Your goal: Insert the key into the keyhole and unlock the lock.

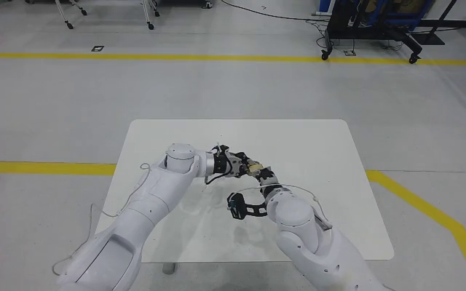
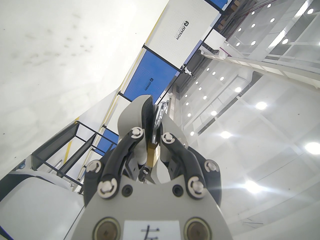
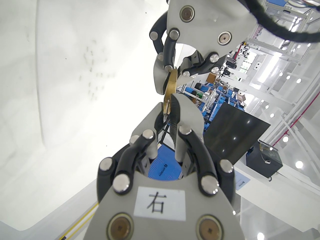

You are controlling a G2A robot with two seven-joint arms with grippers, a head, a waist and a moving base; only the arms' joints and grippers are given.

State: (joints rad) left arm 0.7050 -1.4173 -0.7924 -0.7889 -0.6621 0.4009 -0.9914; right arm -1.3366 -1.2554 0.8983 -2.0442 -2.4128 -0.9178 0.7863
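Above the middle of the white table (image 1: 313,145) my two grippers meet tip to tip. My left gripper (image 2: 156,112) is shut on a brass padlock (image 2: 152,154), whose silver shackle (image 2: 160,114) lies between the finger pads. In the right wrist view the padlock (image 3: 172,82) hangs in the left gripper (image 3: 172,76), keyhole end toward my right gripper (image 3: 168,108). That gripper is slightly open around a small silver key (image 3: 165,106), which touches the padlock's lower end; the key's blade is hidden. From above, the padlock (image 1: 254,169) sits between left gripper (image 1: 242,164) and right gripper (image 1: 261,175).
The tabletop around the arms is bare white with a few faint smudges. A yellow floor line (image 1: 218,57) runs behind the table, with wheeled frames (image 1: 371,29) far back.
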